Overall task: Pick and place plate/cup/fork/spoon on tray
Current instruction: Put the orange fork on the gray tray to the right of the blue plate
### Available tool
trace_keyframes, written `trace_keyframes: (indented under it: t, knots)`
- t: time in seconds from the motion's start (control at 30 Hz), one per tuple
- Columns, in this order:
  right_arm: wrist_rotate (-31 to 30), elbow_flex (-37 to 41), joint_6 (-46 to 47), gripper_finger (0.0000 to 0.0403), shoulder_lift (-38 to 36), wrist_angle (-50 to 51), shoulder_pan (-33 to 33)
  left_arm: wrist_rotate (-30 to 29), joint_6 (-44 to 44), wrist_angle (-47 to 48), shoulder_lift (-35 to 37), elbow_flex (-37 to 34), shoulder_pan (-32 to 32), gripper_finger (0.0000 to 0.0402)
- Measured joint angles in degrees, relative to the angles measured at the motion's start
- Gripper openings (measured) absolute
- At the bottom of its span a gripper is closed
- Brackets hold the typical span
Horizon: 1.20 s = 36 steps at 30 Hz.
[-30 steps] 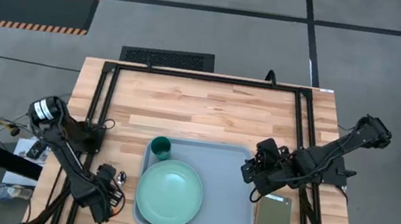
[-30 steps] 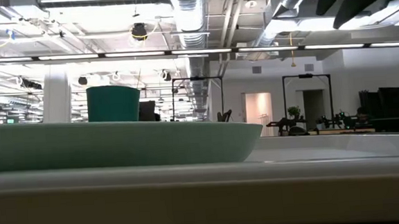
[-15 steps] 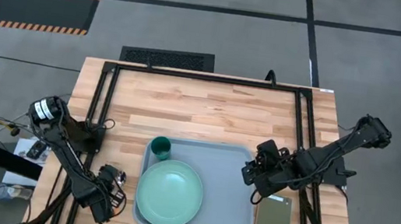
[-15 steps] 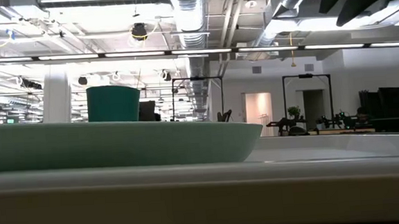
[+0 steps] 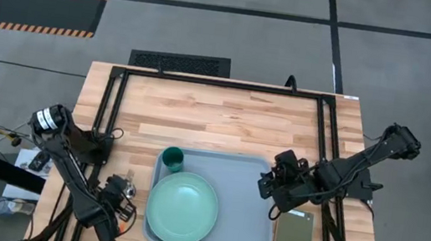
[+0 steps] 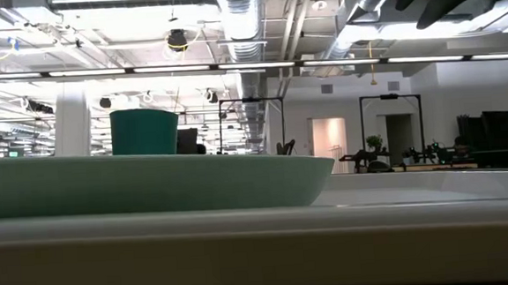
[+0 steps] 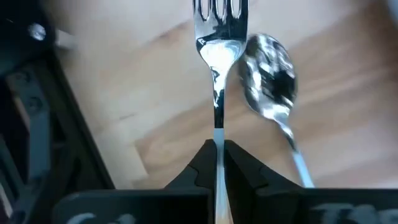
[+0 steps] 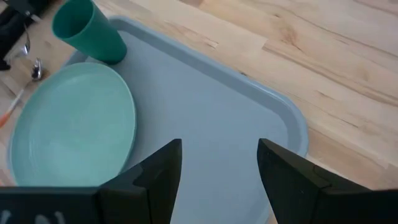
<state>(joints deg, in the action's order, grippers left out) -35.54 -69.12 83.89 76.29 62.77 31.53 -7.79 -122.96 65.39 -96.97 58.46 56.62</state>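
Observation:
The fork [image 7: 217, 56] and the spoon [image 7: 268, 74] are side by side on the wood left of the tray [image 5: 247, 226]. My left gripper [image 5: 122, 194] is there, shut on the fork. The spoon lies loose on the table to one side of the fork. The mint plate [image 5: 182, 209] and the dark green cup [image 5: 173, 161] stand on the tray's left half. My right gripper [image 8: 217, 168] hangs open over the tray's right part [image 5: 267, 187], holding nothing. My left gripper pinches the fork's thin handle stem [image 7: 217, 138] between its two fingertips, a little behind the neck. The fork runs straight on from the fingers, tines [image 7: 217, 9] pointing away from them. Whether the fork is off the wood I cannot tell.
An olive-green pad [image 5: 294, 237] lies right of the tray near the table's front. A black frame rail [image 7: 37, 124] runs close beside the fork. In the low view the plate [image 6: 150, 180], the cup [image 6: 145, 131] and the tray's rim [image 6: 241, 223] fill the foreground.
My left gripper has shut and taken hold of the fork's handle. My right gripper has edged slightly toward the table's left, staying open.

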Motion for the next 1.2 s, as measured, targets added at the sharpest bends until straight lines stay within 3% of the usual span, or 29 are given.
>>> trace_keyframes:
  t: [0.2, 0.5, 0.77, 1.2]
  knots:
    - [-1.0, 0.0, -1.0, 0.0234, 0.0, -2.4, 0.0, -4.8, 0.3, -0.4, 2.2, 2.5, 0.6, 0.0000]
    - [-5.9, 0.0, -7.0, 0.0234, 5.3, -14.2, -2.1, -29.3, 5.2, 3.3, 5.5, 5.7, -1.7, 0.0000]
    - [-5.4, 0.0, -22.9, 0.0234, 11.4, -35.4, -6.7, -32.3, 23.5, 0.5, 5.4, 10.5, -6.8, 0.0000]
    - [-9.6, 0.0, -40.1, 0.0234, 12.7, -61.6, -7.8, -46.3, 40.6, 0.0, 5.5, 16.1, -10.3, 0.0000]
